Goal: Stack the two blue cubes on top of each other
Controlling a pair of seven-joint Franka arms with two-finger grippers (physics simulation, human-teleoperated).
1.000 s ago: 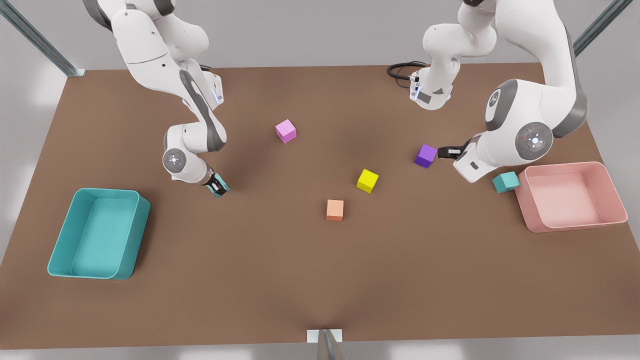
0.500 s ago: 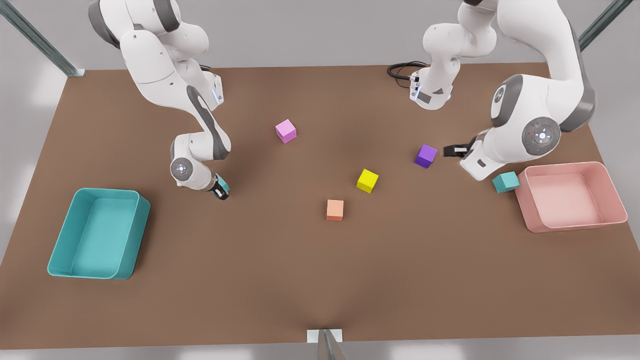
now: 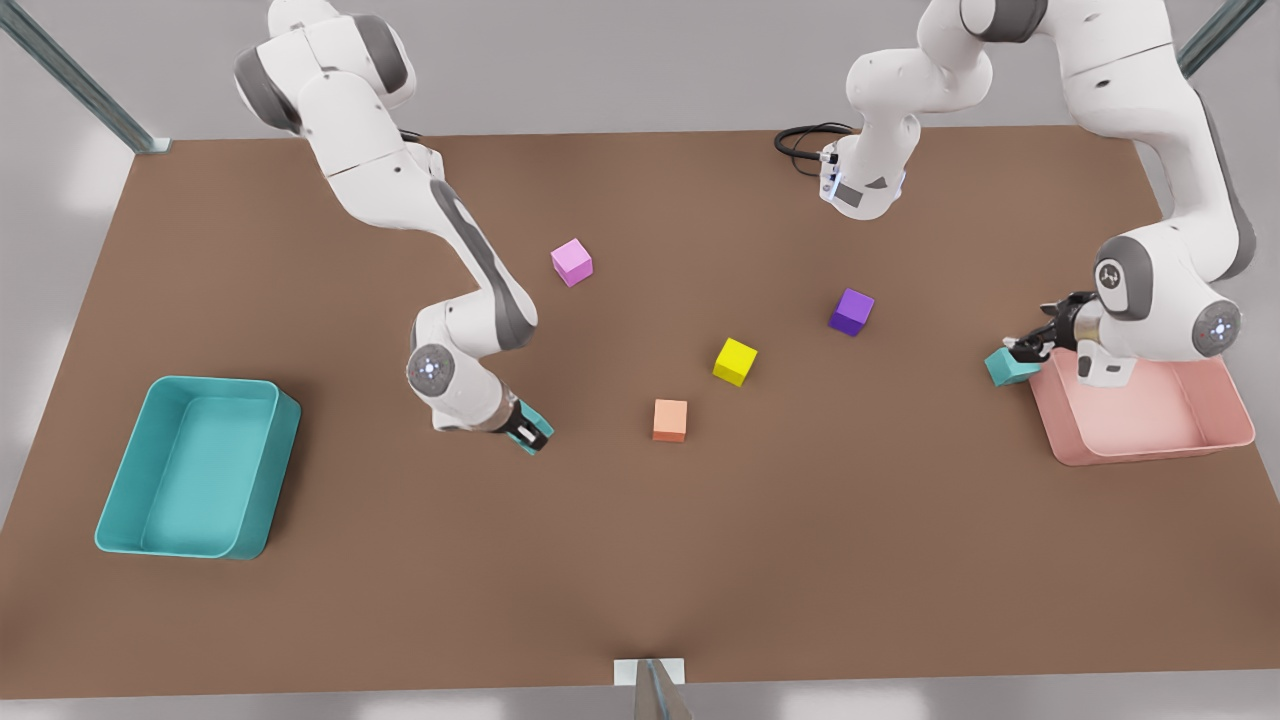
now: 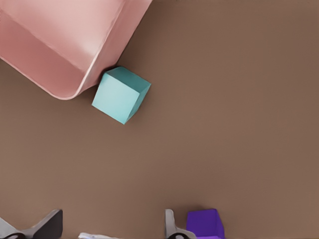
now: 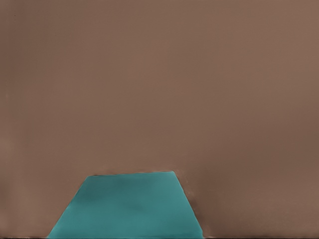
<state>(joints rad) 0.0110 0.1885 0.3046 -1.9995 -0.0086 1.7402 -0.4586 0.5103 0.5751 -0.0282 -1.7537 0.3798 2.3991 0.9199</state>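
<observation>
Pink bin & teal bin: prob. empty.

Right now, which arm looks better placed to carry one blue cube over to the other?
Probably the right arm: the right gripper is shut on the held blue cube. The left gripper is open near the second blue cube beside the pink bin, holding nothing.
</observation>
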